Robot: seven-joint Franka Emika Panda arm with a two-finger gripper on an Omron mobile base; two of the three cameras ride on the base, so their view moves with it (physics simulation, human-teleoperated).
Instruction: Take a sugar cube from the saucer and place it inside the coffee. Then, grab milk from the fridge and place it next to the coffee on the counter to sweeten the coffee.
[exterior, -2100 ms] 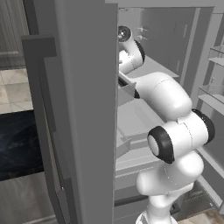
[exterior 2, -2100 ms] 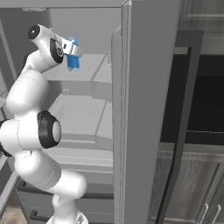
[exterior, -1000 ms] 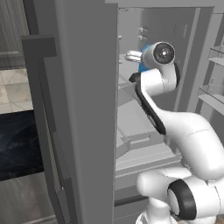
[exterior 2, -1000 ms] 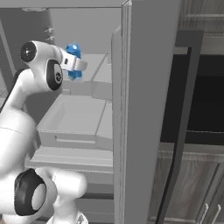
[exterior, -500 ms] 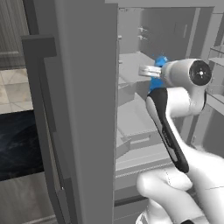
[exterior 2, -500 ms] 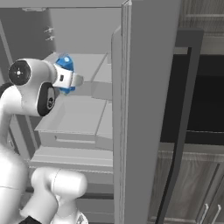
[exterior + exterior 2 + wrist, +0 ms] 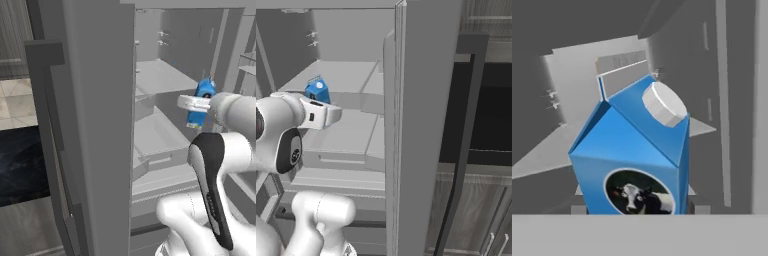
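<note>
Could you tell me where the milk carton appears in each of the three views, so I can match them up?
Left base view: the milk is right of centre, in the gripper, in front of the fridge shelves.
Right base view: upper left, just behind the gripper.
Hand view: centre, close up, white cap up.
Shared landmark: the fridge's pale shelves.

Both base views are looking forward into the open fridge point(image 7: 165, 75) from either side, sharing its shelves and the milk point(image 7: 201, 102); the hand view is sitting close against the carton.
</note>
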